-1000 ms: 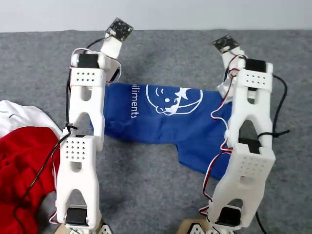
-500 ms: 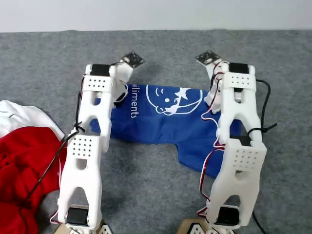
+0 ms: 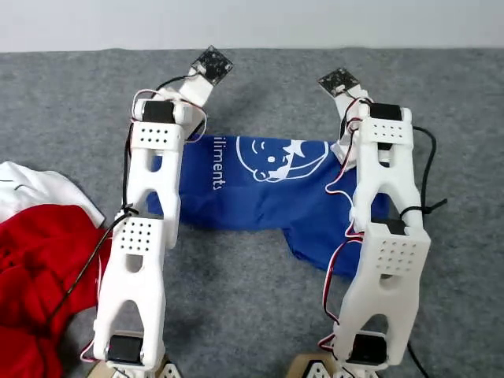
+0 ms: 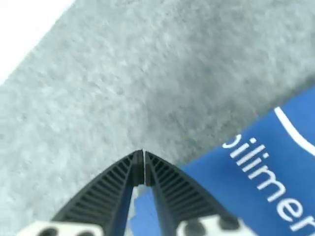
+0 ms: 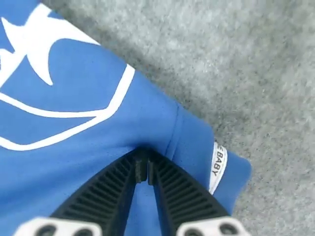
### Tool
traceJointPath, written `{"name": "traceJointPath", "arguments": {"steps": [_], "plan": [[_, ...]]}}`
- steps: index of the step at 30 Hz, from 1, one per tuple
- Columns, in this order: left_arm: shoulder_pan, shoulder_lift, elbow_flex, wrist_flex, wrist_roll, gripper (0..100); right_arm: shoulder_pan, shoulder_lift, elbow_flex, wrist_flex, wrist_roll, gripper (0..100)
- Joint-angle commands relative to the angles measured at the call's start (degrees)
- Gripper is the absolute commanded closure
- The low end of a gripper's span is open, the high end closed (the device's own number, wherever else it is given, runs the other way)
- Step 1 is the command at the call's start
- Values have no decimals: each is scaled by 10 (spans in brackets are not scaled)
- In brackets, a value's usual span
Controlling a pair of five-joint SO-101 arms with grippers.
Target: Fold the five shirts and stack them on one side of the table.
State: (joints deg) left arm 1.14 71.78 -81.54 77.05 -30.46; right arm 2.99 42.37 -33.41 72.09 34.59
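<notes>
Done so far: no neat stack of folded shirts is visible; the task looks to be at an early stage.
In hand: the blue shirt (image 3: 260, 197) of soft cotton with a white printed emblem lies across the middle of the grey carpet-like table cover (image 3: 260, 87). It is roughly flattened, and a loose flap trails toward the arm bases, so its fold is not finished.
Waiting: a crumpled red shirt (image 3: 39, 260) of thick cloth lies heaped at the table's left edge. A white shirt (image 3: 31, 189) is partly under it on the far side. Both are unfolded.
Left over: at least these three shirts need folding and stacking; I cannot see any others.
Left gripper (image 4: 143, 160): its ribbed black jaws are pressed together. The tips sit at the blue shirt's far edge, beside the printed lettering, with carpet just beyond. Blue cloth shows between the fingers lower down, but I cannot tell whether it is pinched.
Right gripper (image 5: 142, 167): its jaws are closed and empty, resting on the blue shirt beside a crease, near the white neck label (image 5: 218, 164) and close to the far edge.
Shirt relative to grippers: the shirt spans the space between the two arms, with one gripper at each end of its far edge.
</notes>
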Motion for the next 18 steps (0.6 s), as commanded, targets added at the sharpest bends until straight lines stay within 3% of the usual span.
{"name": "traceJointPath", "arguments": {"steps": [1,5,18], "plan": [[-3,-12,-64,69,-4,993,6,-35,-30,15,-4,988],[5,-9,-129,234,-4,992,2,-67,-30,59,-4,988],[-23,9,18,207,4,991,6,-134,-30,182,-4,988]]}}
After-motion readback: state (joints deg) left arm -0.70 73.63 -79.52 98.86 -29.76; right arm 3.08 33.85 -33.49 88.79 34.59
